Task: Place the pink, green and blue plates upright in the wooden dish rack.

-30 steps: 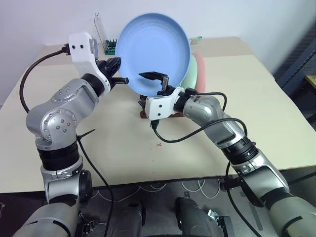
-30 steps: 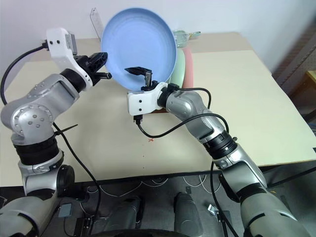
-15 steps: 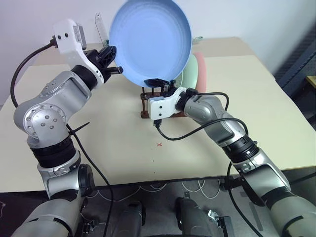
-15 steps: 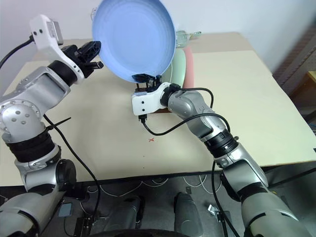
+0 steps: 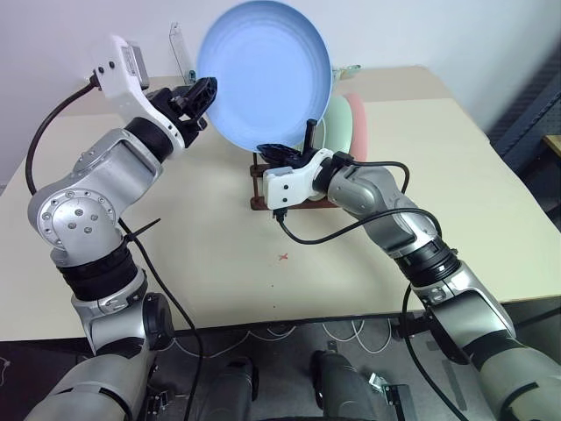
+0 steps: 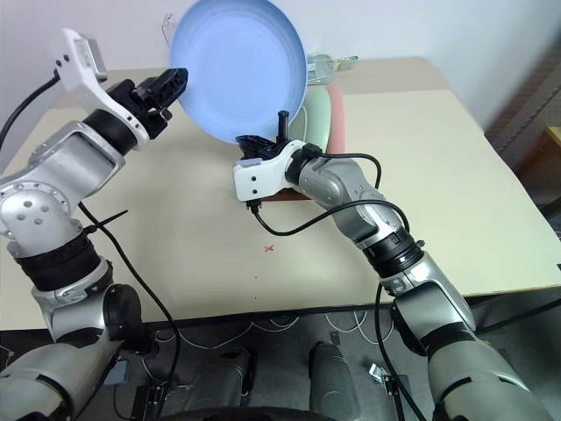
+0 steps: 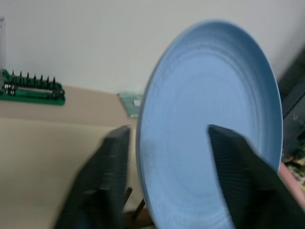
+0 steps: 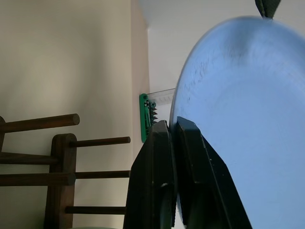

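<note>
Plain white wall behind a beige tabletop (image 5: 394,175); we're working near its far edge, abt mid-width. The light blue round plastic plate (image 5: 263,74) is up in the air, on edge, face toward us, above the small dark brown wooden dish rack (image 5: 263,189). Our right gripper (image 5: 280,151) is pinched tight on the plate's lower rim, fingers (image 8: 190,157) either side of the edge. Our left gripper (image 5: 200,96) sits at the plate's left rim w/ fingers (image 7: 109,167) spread wide, one each side of the rim, not squeezing it. Pale mint green round plate (image 5: 337,123) and salmon pink round plate (image 5: 358,123) stand upright in the rack, green nearer the blue one, pink just behind it. Green tray of screwdriver bits w/ clear lid (image 7: 31,88) at the tabletop's far edge.
</note>
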Robot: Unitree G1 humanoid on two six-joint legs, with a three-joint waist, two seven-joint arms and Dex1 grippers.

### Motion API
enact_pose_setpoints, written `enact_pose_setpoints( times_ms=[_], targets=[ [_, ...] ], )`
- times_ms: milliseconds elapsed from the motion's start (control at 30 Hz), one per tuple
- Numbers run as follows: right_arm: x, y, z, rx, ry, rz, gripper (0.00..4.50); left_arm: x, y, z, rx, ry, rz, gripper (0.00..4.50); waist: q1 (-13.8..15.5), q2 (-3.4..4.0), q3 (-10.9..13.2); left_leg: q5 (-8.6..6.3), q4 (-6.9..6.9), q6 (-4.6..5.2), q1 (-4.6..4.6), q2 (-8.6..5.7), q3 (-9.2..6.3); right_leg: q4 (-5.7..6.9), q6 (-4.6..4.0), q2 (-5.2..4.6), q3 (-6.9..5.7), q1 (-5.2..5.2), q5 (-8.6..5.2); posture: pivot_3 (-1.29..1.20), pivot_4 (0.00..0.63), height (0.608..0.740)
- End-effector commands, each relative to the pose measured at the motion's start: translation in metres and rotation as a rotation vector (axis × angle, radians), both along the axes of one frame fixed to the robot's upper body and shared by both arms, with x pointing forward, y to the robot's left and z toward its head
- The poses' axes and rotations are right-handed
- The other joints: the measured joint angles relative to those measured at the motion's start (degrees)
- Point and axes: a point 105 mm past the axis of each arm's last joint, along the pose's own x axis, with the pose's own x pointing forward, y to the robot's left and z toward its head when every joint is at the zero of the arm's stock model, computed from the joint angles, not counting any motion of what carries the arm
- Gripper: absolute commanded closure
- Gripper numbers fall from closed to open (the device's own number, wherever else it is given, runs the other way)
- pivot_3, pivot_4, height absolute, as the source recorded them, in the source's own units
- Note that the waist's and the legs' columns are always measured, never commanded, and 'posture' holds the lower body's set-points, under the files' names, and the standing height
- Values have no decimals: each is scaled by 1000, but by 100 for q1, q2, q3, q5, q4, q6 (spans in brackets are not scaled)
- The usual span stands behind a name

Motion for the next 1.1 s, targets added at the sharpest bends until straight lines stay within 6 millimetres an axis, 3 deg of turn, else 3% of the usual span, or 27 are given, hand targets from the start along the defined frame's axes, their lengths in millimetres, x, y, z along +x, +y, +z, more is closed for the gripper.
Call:
enact_pose_setpoints(
  times_ms=[33,100,200,300,400,533,767,833,1100],
  targets=[
    [-16,12,29,84,-78,97,4500,-15,45,38,-159,-188,146,800,-8,0,0,1,-1,-1,0,1,0,0,0,0,0,-1,0,0,150,740],
    [-21,15,33,126,-62,129,4500,-14,57,37,-149,-196,197,800,-1,0,0,1,-3,-2,2,1,0,0,0,1,0,-1,0,0,150,740],
    [-39,24,54,312,22,248,4500,-14,103,23,-73,-175,370,800,-21,0,0,2,-3,-2,2,-1,2,0,0,0,3,0,0,0,150,740],
    [-50,28,65,491,174,343,4500,-10,127,-6,79,-99,477,800,-12,1,-1,1,-11,-2,6,1,1,3,0,3,5,-3,0,0,150,740],
    [-63,29,78,764,490,477,4500,-9,141,-46,172,-21,510,800,23,-3,-3,-5,-8,10,4,0,-6,-1,-1,4,4,3,0,0,150,740],
    [-65,26,88,997,804,573,4500,-9,132,-78,299,22,470,800,64,-3,-3,-13,-6,24,3,0,-13,0,-4,3,2,4,2,0,150,740],
    [-56,19,78,1212,1187,578,4500,-14,83,-134,517,93,257,800,24,5,-2,-15,-17,26,4,2,-11,7,-9,3,1,-7,4,0,150,740],
    [-54,18,74,1245,1261,568,4500,-17,73,-141,540,95,205,800,13,5,-2,-15,-20,26,3,3,-11,9,-9,3,1,-11,3,0,150,740],
    [-34,10,66,1386,1395,484,4500,-22,60,-157,556,103,110,800,-2,11,-2,-15,-27,27,4,4,-5,10,-9,3,2,-15,3,0,150,740]
  ],
)
